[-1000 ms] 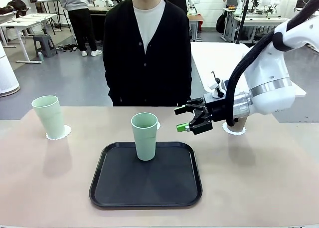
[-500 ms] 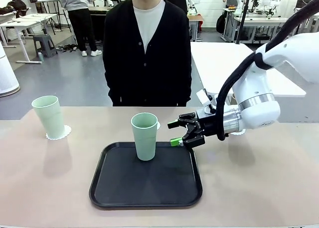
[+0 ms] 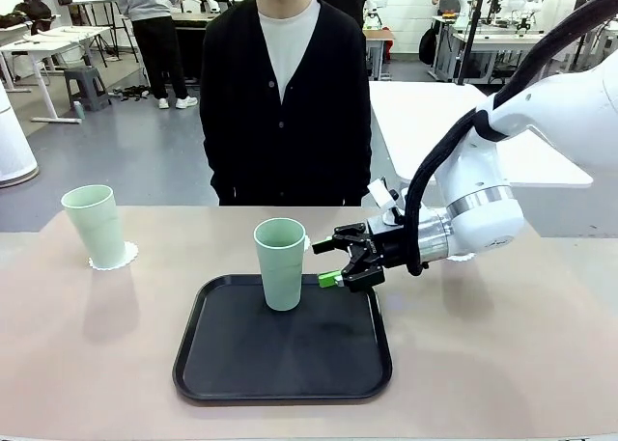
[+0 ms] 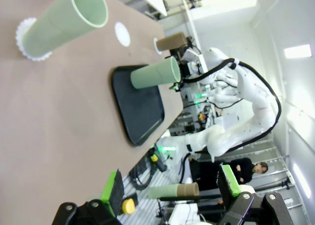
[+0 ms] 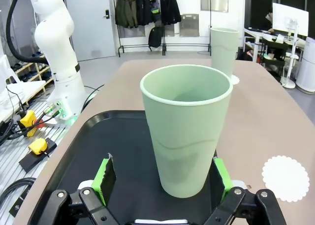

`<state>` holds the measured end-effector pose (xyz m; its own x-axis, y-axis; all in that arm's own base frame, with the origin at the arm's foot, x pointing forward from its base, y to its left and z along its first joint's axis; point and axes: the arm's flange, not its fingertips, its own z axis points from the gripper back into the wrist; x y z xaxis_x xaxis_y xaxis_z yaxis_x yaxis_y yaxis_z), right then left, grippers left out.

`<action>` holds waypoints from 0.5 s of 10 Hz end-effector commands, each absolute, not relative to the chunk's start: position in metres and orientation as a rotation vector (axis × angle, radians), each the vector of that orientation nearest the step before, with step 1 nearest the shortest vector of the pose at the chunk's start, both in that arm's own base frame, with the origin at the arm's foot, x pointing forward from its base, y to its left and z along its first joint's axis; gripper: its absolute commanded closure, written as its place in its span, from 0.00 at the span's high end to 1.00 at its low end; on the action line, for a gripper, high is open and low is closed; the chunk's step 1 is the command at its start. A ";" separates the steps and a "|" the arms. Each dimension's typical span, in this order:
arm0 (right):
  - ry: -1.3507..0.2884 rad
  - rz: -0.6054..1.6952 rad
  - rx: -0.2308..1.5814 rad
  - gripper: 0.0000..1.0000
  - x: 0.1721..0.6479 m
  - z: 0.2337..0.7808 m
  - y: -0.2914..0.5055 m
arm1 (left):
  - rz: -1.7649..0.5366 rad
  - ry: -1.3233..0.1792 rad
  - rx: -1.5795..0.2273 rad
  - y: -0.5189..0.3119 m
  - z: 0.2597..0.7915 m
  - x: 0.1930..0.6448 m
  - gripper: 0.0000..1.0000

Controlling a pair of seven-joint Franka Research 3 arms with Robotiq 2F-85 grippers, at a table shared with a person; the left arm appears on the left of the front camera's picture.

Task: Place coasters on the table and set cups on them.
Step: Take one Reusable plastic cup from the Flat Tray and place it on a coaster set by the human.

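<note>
Surface point(image 3: 502, 364): beige top, spans my whole front view.

Person point(image 3: 286, 103): dark cardigan, stands at 12 o'clock behind the far edge.

Right arm point(image 3: 541, 142): I see it come in from 3 o'clock, reaching toward the middle.

Tray point(image 3: 282, 359): black, rounded corners, sits at centre nearest my side.

Cups: one mint cup point(image 3: 280, 264) stands upright at the tray's 12 o'clock edge. A second mint cup point(image 3: 95, 225) stands upright at 9 o'clock, on a coaster point(image 3: 121, 259). A brown cup point(image 4: 172, 41) shows in my left wrist view, on its own coaster, past the tray.

Right tool point(image 3: 328, 261): jaws spread wide, holding nothing, level with the tray cup's upper half and just at its 3 o'clock. In my right wrist view the green pads point(image 5: 104, 178) flank that cup on both sides, apart from it.

Left tool point(image 4: 172, 188): jaws wide, empty, raised well away from the cups.

Bare coaster point(image 5: 288, 178): lies flat on the surface, just off the tray, near the tray cup.
</note>
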<state>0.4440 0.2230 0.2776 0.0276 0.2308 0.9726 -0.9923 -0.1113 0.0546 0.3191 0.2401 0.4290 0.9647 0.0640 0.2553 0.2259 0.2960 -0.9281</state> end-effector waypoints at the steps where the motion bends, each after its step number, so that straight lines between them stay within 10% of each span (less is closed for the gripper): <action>1: -1.010 1.342 1.125 1.00 0.448 0.267 0.235 | -0.114 -0.276 -1.278 0.240 0.430 0.317 1.00; 5: -1.008 1.324 1.065 1.00 0.451 0.256 0.246 | -0.114 -0.276 -1.278 0.240 0.430 0.317 1.00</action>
<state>0.4481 0.2357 0.2625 0.0354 0.2345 0.9715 -0.9972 -0.0564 0.0499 0.3190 0.2401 0.4290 0.9647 0.0640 0.2553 0.2259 0.2960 -0.9281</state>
